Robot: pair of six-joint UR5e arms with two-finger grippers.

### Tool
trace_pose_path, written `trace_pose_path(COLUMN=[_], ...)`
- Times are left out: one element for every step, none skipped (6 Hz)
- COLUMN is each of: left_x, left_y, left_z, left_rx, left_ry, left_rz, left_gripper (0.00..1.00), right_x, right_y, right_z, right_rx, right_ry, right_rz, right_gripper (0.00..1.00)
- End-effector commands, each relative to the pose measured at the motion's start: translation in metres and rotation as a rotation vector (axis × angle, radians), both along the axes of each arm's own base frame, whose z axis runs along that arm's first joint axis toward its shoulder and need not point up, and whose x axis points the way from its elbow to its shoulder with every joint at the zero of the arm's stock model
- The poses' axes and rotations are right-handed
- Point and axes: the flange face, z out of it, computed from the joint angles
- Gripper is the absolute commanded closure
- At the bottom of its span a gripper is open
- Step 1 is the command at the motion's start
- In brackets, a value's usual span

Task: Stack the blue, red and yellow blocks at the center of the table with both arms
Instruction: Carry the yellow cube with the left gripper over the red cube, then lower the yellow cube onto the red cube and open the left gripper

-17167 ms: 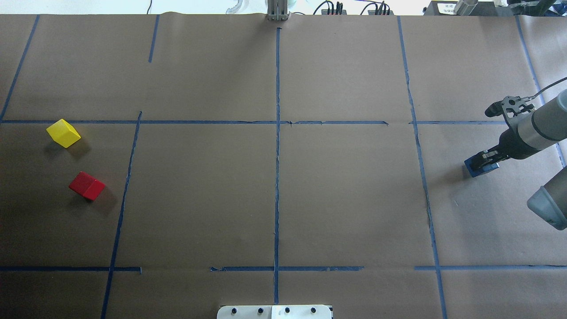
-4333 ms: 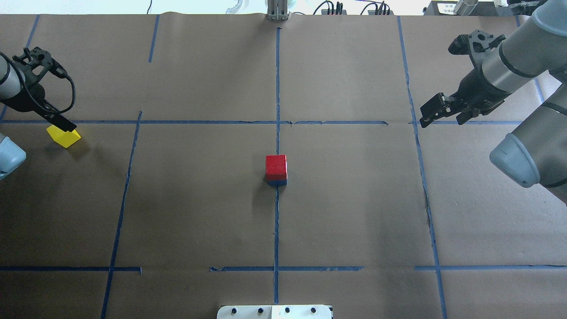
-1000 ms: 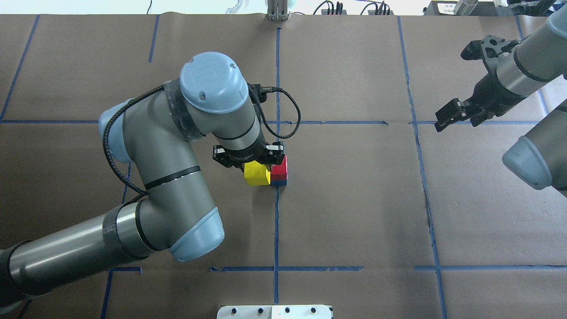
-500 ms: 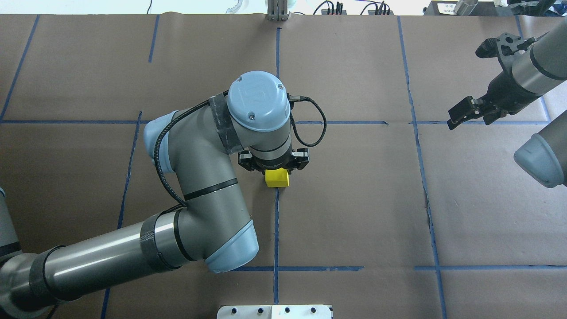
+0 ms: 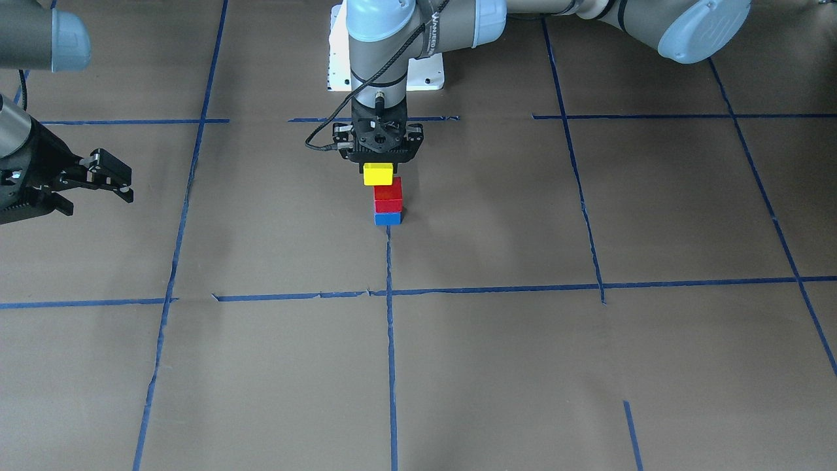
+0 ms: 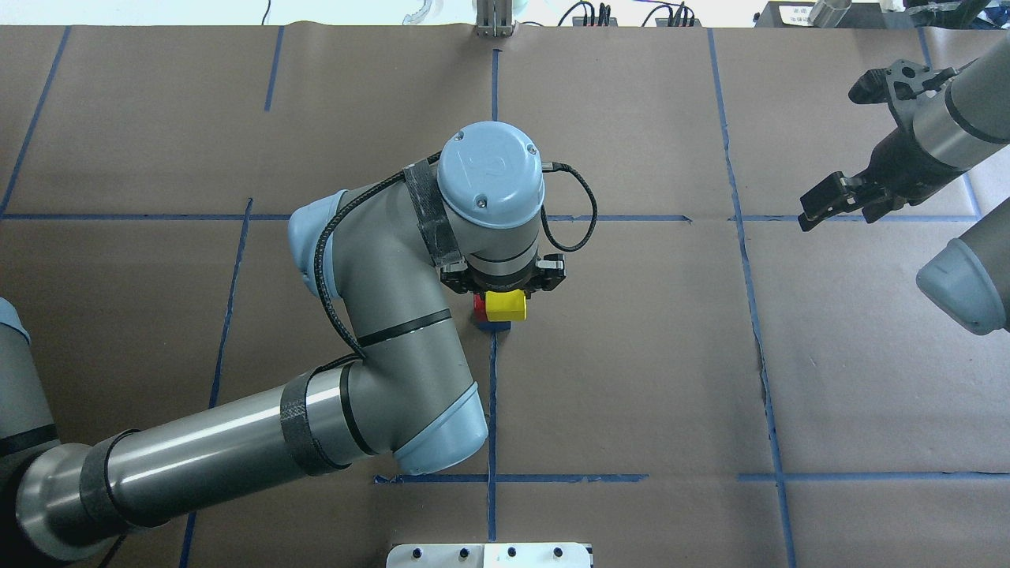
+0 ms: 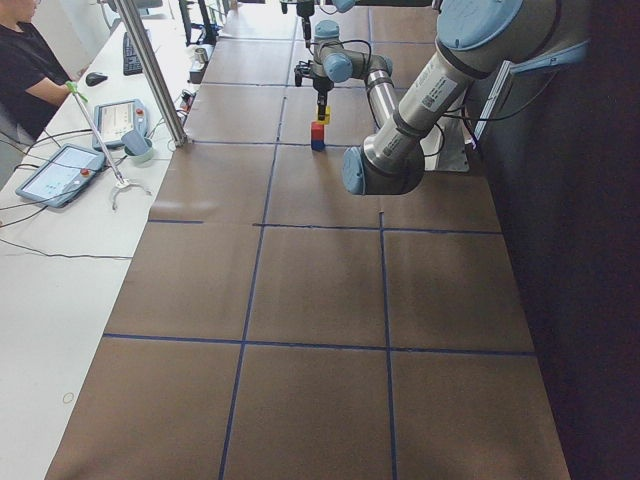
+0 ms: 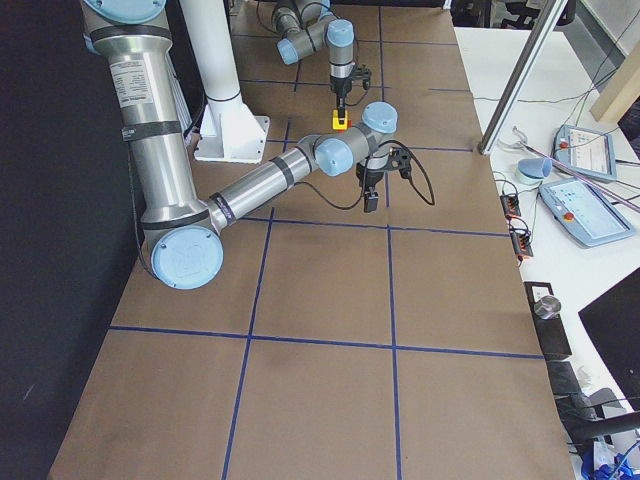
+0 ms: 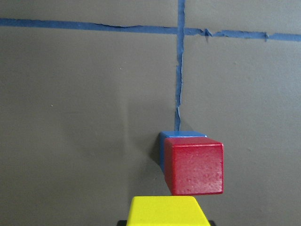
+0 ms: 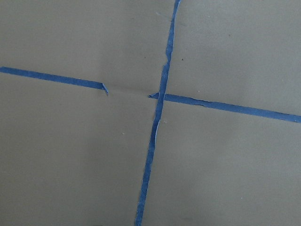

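Gripping the yellow block (image 5: 378, 174) in the left gripper (image 5: 378, 162), closed narrow on two opposite sides of it and pointing straight down. Hanging that block over the stack at the middle of the table (image 5: 588, 366), just above the red block (image 5: 388, 195). Covering most of the red block in the overhead view, with only a red sliver showing at the yellow's left edge there and a blue sliver at its near edge. Sitting slightly off-line in the front-facing view, shifted toward that view's left against the two blocks below. Not permitting a call on whether yellow and red are touching: overlapping in every view, with no clear gap to make out. Showing, through the left wrist camera, the yellow block at the bottom edge and, beyond it, the red block lying atop the blue block (image 5: 388, 218). Resting the stack right on the long centre tape line (image 5: 390, 340), with the blue block flat on the table as its base. Holding the right gripper (image 6: 817, 207) well apart from the stack, out over the robot's right side of the table, spread wide and carrying nothing. Hovering there near a tape cross (image 10: 159, 95), with the right wrist camera looking straight down on it.
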Motion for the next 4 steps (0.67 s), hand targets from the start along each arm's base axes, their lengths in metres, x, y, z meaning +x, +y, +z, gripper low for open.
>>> trace_pose_path(left_x=[0.0003, -0.0002, -0.0006, -0.0004], left_y=[-0.0054, -0.0052, -0.0062, -0.0063], left_z=[0.0019, 0.0015, 0.0048, 0.0070], left_rx=[0.012, 0.008, 0.005, 0.004], left_ry=[-0.015, -0.020, -0.024, -0.027], left_rz=[-0.020, -0.021, -0.022, -0.022], left_gripper=[0.96, 0.96, 0.96, 0.96], right_x=[-0.0005, -0.0003, -0.0005, -0.0003], right_y=[-0.0003, 0.0000, -0.0003, 0.0000], right_z=[-0.0001, 0.0007, -0.0001, 0.0007], right_rx=[0.000, -0.002, -0.001, -0.002], right_ry=[0.000, 0.001, 0.000, 0.001], right_rz=[-0.001, 0.000, 0.001, 0.001], right_gripper=[0.00, 0.00, 0.00, 0.00])
